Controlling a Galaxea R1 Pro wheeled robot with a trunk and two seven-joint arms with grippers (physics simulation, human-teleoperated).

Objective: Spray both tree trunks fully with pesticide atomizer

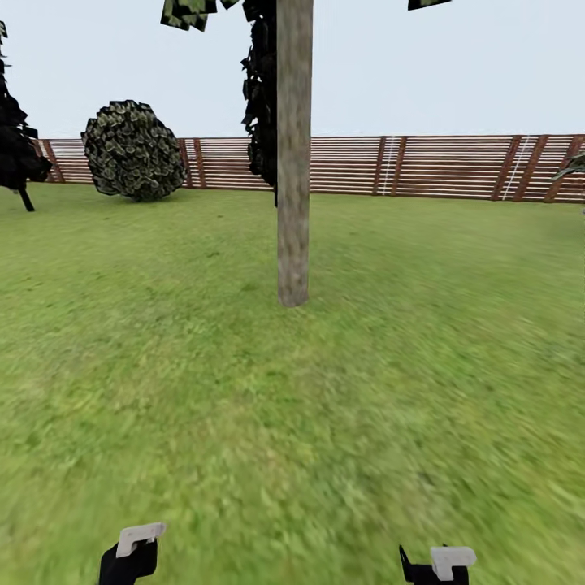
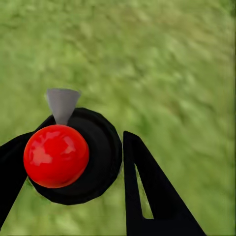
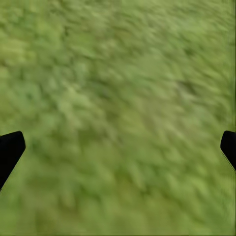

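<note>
Atomizer: the pesticide atomizer sits right under the left wrist camera, a dark bottle with a shiny red top and a small grey nozzle poking out.
Left gripper: the left gripper has its black fingers pressed on both sides of the bottle, so it is holding it over the grass.
Right gripper: the right gripper has its fingers far apart, with nothing between them but lawn.
Tree trunk: the tree trunk stands straight ahead in the head view, pale and thick, still well away from both arms.
Lawn: the lawn fills the ground all the way from the robot to the trunk.
Fence: a brown wooden fence runs behind, with a round bush at the left.
Step now: I think the robot needs to get near the trunk.
Doing it well: roll closer, keep the bottle upright and tight, then point the grey nozzle at the bark before spraying.
</note>
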